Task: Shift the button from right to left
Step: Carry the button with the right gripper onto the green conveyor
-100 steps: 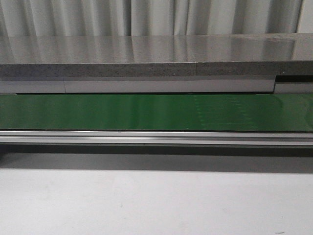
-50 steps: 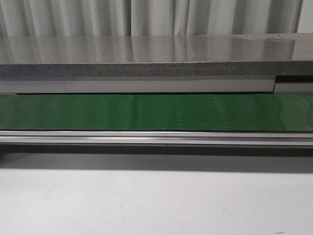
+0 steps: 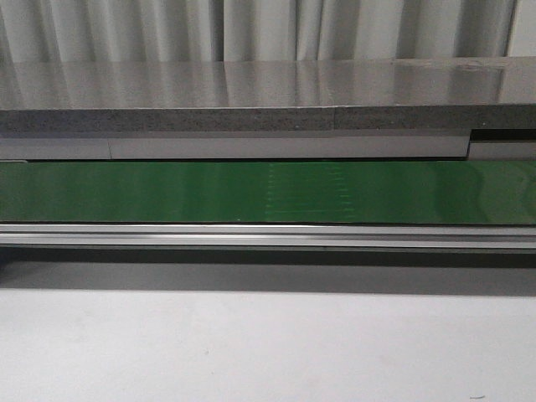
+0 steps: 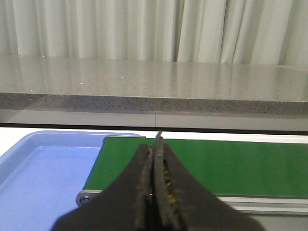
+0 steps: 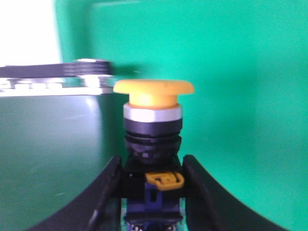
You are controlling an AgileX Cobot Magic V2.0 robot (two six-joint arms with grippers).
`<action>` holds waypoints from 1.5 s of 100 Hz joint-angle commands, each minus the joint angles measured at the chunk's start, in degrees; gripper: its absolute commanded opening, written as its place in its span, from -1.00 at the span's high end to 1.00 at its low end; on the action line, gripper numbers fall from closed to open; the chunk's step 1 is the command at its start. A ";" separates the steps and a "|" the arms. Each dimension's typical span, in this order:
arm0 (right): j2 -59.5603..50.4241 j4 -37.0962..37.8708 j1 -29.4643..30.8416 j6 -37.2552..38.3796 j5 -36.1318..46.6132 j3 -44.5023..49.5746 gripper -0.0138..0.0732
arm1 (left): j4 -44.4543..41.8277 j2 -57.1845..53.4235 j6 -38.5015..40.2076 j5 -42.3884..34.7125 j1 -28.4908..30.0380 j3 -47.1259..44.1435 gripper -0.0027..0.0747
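The button (image 5: 154, 94) shows only in the right wrist view: a yellow-orange mushroom cap on a silver ring and a black body with a small yellow clip. My right gripper (image 5: 152, 163) is shut on its black body, one finger on each side, and holds it over the green conveyor belt (image 5: 240, 96). My left gripper (image 4: 155, 144) is shut and empty, above the left end of the belt (image 4: 231, 163). Neither gripper nor the button shows in the front view.
A blue tray (image 4: 43, 173) lies just past the belt's left end. The green belt (image 3: 167, 193) runs across the front view, with a metal rail (image 3: 251, 236) along its near side and a grey stone counter (image 3: 251, 84) behind it. Curtains hang at the back.
A faint ribbed patch on the belt has shifted to the left across the front view. Nothing else there has changed.
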State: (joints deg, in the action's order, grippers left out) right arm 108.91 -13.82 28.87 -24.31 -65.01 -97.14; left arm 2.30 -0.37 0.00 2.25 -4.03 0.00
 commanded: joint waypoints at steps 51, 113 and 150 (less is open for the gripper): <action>-11.23 -2.34 -10.06 2.56 -2.67 9.85 0.07 | 0.13 -1.75 0.00 -4.69 -0.43 -2.56 0.98; -11.23 -1.20 -10.68 2.68 1.70 14.64 -0.63 | 0.13 -1.75 0.00 -4.80 -0.43 -2.56 0.98; -14.77 -1.25 -10.68 4.63 -0.44 14.49 -0.05 | 0.13 -1.75 0.00 -4.80 -0.43 -2.56 0.98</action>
State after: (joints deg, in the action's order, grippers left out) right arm 98.92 -14.42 18.00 -19.94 -65.00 -81.31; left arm 2.30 -0.37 0.00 2.16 -4.03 0.00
